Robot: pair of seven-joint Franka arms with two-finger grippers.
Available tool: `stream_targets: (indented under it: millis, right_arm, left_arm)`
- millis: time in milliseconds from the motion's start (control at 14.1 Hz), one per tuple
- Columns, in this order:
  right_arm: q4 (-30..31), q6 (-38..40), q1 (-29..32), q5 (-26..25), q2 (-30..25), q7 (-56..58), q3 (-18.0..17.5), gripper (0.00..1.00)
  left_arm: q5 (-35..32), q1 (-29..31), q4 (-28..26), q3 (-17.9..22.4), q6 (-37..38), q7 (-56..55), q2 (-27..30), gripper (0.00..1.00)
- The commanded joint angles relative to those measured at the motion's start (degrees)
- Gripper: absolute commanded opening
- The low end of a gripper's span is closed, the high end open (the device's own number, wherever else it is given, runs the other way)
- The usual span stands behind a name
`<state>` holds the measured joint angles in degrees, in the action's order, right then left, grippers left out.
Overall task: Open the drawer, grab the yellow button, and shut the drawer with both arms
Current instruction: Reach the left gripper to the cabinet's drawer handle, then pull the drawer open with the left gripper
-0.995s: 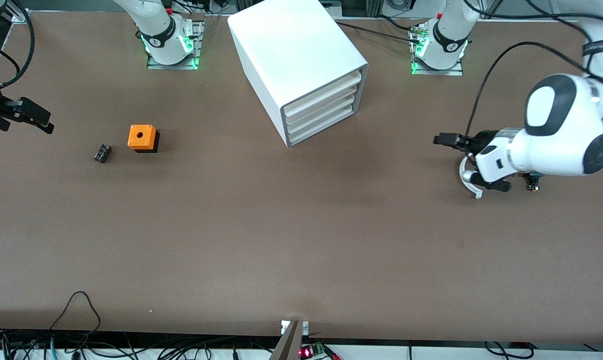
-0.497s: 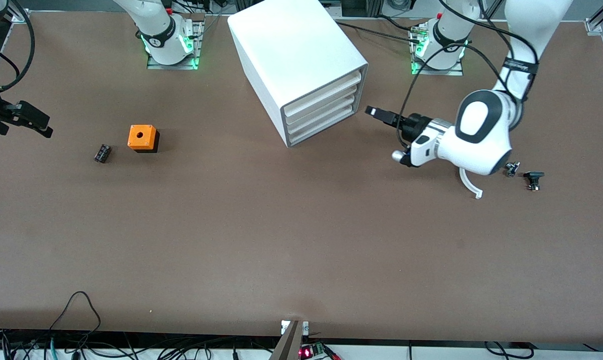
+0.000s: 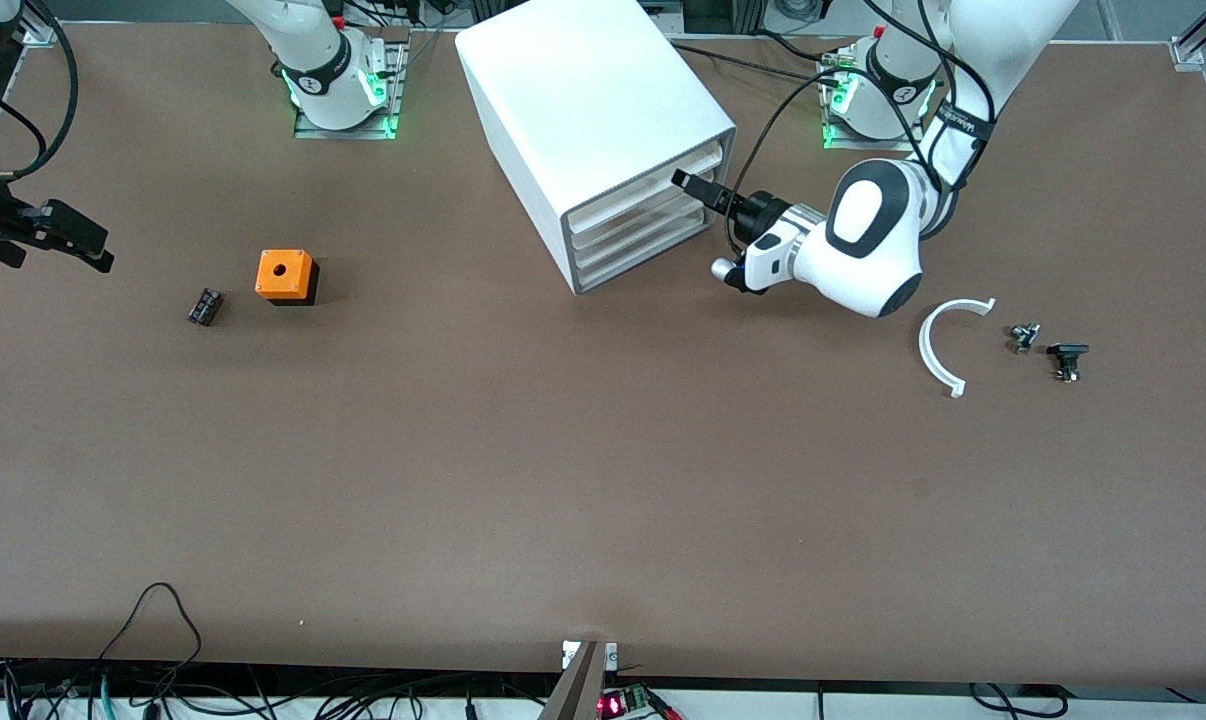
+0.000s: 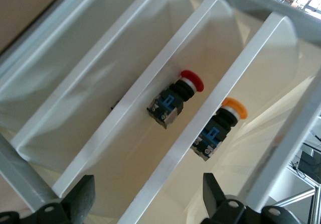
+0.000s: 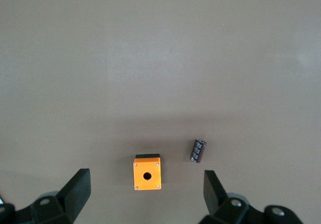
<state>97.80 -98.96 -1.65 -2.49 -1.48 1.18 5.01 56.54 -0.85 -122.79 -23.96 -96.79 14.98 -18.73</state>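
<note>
At the centre right of the front view, the left gripper (image 3: 698, 187) sits with fingers spread before the cabinet (image 3: 593, 130), at the drawer (image 3: 653, 180). In the left wrist view, the button (image 4: 219, 128), orange-capped with a black-and-blue body, lies in a translucent white tray. At the far left edge, the right gripper (image 3: 68, 240) hangs open and waiting.

I see the top drawer (image 3: 653, 172) shut, flush in the white cabinet's (image 3: 583, 100) front. Through its translucent front, the button (image 4: 219, 128) lies on its side inside: orange cap, black body with blue.
</note>
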Motion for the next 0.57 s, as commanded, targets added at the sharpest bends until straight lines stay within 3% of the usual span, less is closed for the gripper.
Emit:
stream_targets:
  millis: [0, 71, 142, 213, 284, 497]
  right_arm:
    - [-0.5, 1.1, 0.2, 0.2, -0.2, 0.4, -0.2, 1.00]
    - [-0.5, 1.1, 0.2, 0.2, -0.2, 0.5, -0.1, 1.00]
    - [-0.5, 1.3, 0.2, 0.2, -0.3, 0.4, -0.2, 1.00]
    - [-0.5, 1.8, 0.2, 0.2, -0.4, 0.1, -0.2, 1.00]
    - [-0.5, 1.9, 0.2, 0.2, -0.4, 0.2, -0.3, 1.00]
    - [-0.5, 1.8, 0.2, 0.1, -0.1, 0.8, 0.3, 1.00]
  left_arm:
    - [3.3, 0.3, -3.1, -1.9, -1.5, 1.5, 1.0, 0.82]
    - [4.3, 0.3, -3.9, -2.8, -3.3, 1.5, 1.0, 0.75]
    - [4.9, 0.4, -4.5, -4.3, -5.1, 1.5, 1.1, 0.53]
    - [4.9, 0.3, -4.7, -5.2, -6.8, 1.7, 1.2, 0.17]
    - [4.9, 0.3, -4.7, -5.5, -7.5, 1.6, 1.3, 0.00]
    - [4.5, 1.1, -4.4, -4.5, -8.1, 0.9, 1.8, 0.00]
